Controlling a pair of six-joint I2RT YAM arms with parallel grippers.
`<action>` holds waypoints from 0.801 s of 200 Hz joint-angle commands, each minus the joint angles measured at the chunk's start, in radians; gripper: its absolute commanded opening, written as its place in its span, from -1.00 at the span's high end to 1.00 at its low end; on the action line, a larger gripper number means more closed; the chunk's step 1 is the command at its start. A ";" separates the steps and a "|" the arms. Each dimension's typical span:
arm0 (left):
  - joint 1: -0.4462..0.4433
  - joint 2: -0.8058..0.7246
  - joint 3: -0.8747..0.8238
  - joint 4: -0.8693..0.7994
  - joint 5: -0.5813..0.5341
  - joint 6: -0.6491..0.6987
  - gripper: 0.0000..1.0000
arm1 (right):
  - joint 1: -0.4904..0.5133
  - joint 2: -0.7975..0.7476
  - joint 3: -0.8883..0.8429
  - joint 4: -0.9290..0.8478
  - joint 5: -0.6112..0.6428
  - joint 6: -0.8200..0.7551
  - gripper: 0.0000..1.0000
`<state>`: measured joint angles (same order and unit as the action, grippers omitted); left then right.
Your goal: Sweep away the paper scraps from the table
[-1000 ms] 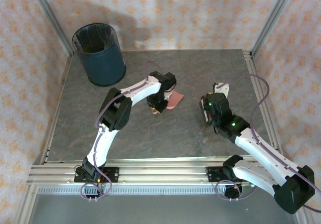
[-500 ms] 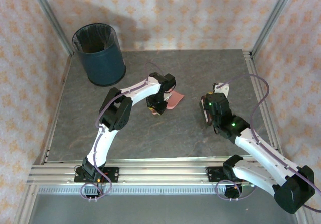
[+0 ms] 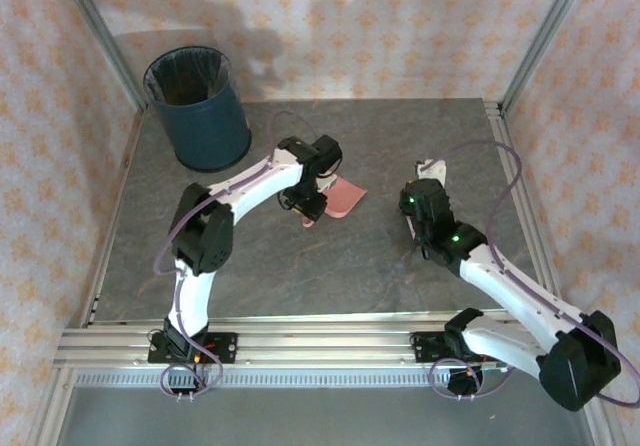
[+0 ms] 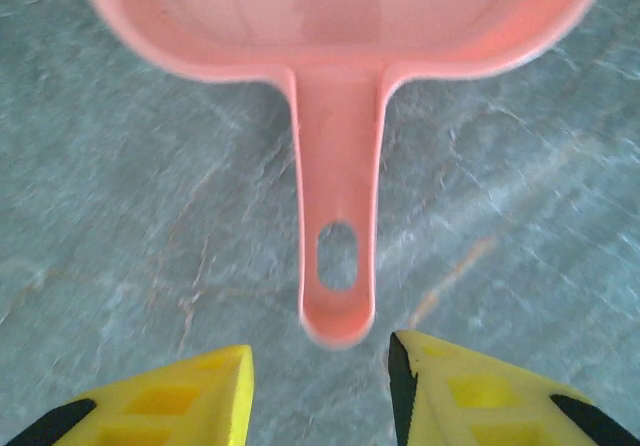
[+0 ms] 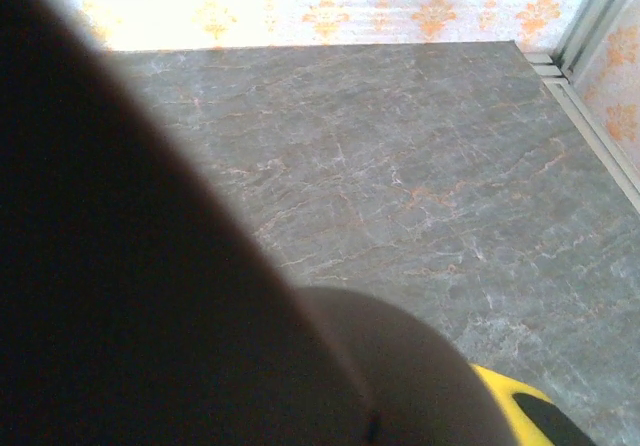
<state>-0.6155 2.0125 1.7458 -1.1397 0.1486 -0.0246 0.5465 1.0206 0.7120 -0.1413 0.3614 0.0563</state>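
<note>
Setting, top view: large dark grey stone-patterned table [image 3: 400, 266], aluminium rails [image 3: 300, 344], orange-patterned wallpaper walls [image 3: 400, 36].
Far-left corner: dark blue round bin [image 3: 200, 116], upright.
Centre: pink plastic dustpan [image 3: 343, 198], flat; left gripper [image 3: 309, 216] at its handle; right gripper [image 3: 428, 181] well to its right.
Left wrist view: jaws parted, released; handle tip between them, touching neither.
Right wrist view: gripper clenched; blurred dark shape [image 5: 150, 296], table beyond.

In the left wrist view, the top edge cuts off the pan of the pink dustpan [image 4: 335, 166], and the bottom edge cuts both fingers [image 4: 180, 401] of the left gripper [image 4: 320, 356]. In the right wrist view, a dark blurred mass [image 5: 150, 266], too close to identify, hides all but 1 yellow fingertip [image 5: 515, 406].
</note>
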 commanded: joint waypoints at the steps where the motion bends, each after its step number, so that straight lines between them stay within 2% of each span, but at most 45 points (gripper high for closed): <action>1: 0.002 -0.130 -0.057 0.003 -0.030 -0.001 0.19 | -0.006 0.048 0.080 0.122 -0.018 -0.095 1.00; 48: 0.063 -0.376 -0.236 0.081 -0.017 -0.074 0.19 | -0.008 0.208 0.166 0.242 -0.090 -0.255 1.00; 89: 0.148 -0.560 -0.394 0.147 -0.001 -0.163 0.19 | -0.006 0.338 0.226 0.356 -0.208 -0.404 1.00; 132: 0.178 -0.687 -0.491 0.169 -0.014 -0.220 0.19 | -0.008 0.451 0.301 0.388 -0.285 -0.480 1.00; 160: 0.183 -0.745 -0.534 0.179 -0.014 -0.244 0.19 | -0.006 0.493 0.289 0.462 -0.337 -0.536 1.00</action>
<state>-0.4438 1.3174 1.2449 -0.9897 0.1493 -0.2211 0.5461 1.4906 0.9756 0.2077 0.0795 -0.4072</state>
